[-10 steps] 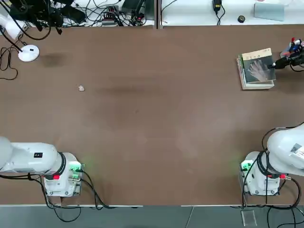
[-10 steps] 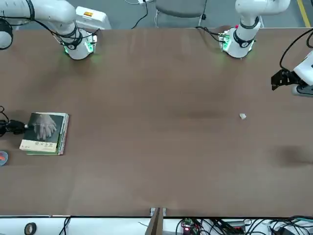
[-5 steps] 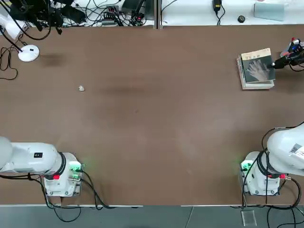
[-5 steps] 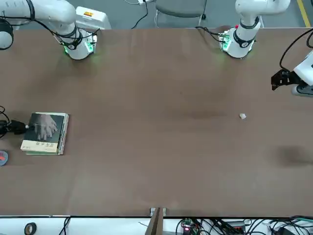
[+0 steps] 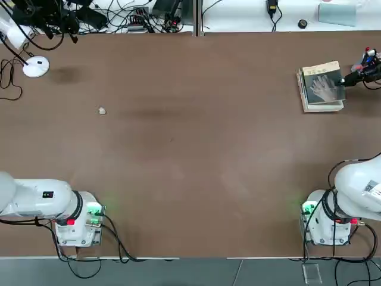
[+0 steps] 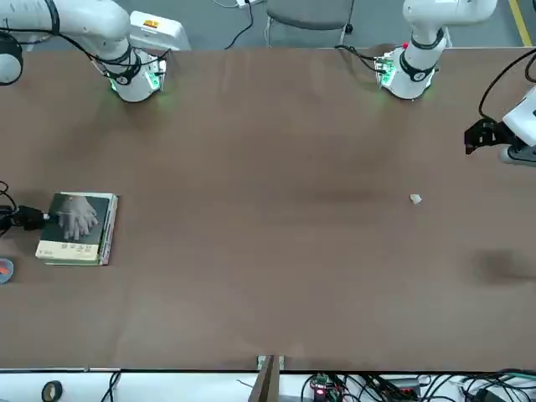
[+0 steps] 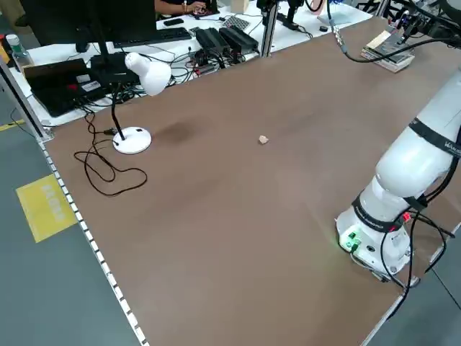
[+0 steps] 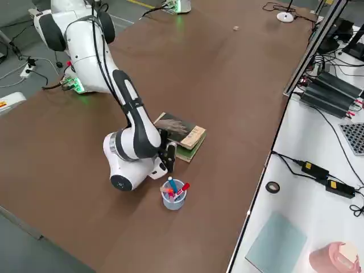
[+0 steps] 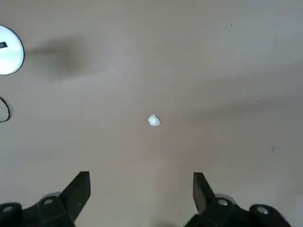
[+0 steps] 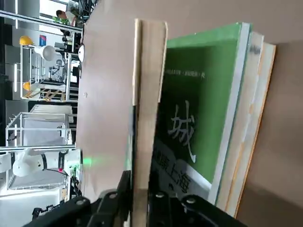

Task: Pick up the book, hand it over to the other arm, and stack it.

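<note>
1. Your dark grey-green paperback [image 5: 324, 89], with a pale hand picture and a tan band, could slip or swing: the right gripper [image 10: 139, 183] pinches only one side, so most of the cover hangs beyond the grip.
2. If you lift or turn it with a dip, its free side may catch the green-and-white book [image 10: 203, 104] below and drag the stack askew; whether they touch, you cannot tell from here.
3. The book's tan-band end points to the far edge of the brown tabletop [image 5: 178, 149], the dark end toward the robot. Its long axis appears to run near to far, turned slightly off square with that edge.
4. You'll find the book above the pile, near the tabletop's far right corner, clenched between the right gripper's two fingers, which reach in from the right edge.
5. Beside that gripper stands a small pale cup of pens [image 8: 173, 199]; a wide swing of your right arm could knock it over.
6. Well apart, your left gripper [image 9: 142, 183] hangs over the far left part of the tabletop, released and holding nothing, above a small white scrap [image 9: 154, 120]. A handover would likely need both arms to meet between; misaligned fingers there could drop the book.
</note>
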Controlling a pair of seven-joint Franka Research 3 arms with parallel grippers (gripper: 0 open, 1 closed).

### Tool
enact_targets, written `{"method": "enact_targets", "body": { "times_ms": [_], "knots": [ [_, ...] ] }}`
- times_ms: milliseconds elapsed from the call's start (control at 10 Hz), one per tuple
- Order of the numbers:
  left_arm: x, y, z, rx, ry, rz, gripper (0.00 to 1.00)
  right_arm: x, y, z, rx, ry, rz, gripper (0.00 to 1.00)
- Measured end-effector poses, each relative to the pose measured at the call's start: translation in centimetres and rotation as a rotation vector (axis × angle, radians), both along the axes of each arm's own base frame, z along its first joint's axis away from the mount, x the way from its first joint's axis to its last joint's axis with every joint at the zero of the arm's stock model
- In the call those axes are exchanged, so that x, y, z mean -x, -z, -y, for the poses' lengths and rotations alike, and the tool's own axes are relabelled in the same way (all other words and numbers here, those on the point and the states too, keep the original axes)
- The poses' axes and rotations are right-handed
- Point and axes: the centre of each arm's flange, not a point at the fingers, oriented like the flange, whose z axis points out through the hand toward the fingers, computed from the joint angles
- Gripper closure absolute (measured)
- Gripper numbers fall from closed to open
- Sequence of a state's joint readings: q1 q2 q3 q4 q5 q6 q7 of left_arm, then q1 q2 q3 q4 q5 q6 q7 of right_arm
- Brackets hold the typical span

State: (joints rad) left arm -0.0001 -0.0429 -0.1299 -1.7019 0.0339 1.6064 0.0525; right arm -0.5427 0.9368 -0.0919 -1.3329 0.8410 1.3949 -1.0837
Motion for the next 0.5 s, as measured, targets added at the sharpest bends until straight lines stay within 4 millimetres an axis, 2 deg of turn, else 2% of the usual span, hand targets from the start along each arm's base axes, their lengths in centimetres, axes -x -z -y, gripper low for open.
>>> {"method": "enact_targets", "body": {
  "times_ms": [100,500],
  "knots": [
    [0.00,0.00,0.01,0.000,0.000,0.000,0.04,-0.01,0.01,0.04,0.002,0.002,0.000,0.78],
    [0.00,0.00,0.00,0.000,0.000,0.000,0.04,0.10,0.06,0.46,0.015,0.009,0.000,0.36]
  ]
}}
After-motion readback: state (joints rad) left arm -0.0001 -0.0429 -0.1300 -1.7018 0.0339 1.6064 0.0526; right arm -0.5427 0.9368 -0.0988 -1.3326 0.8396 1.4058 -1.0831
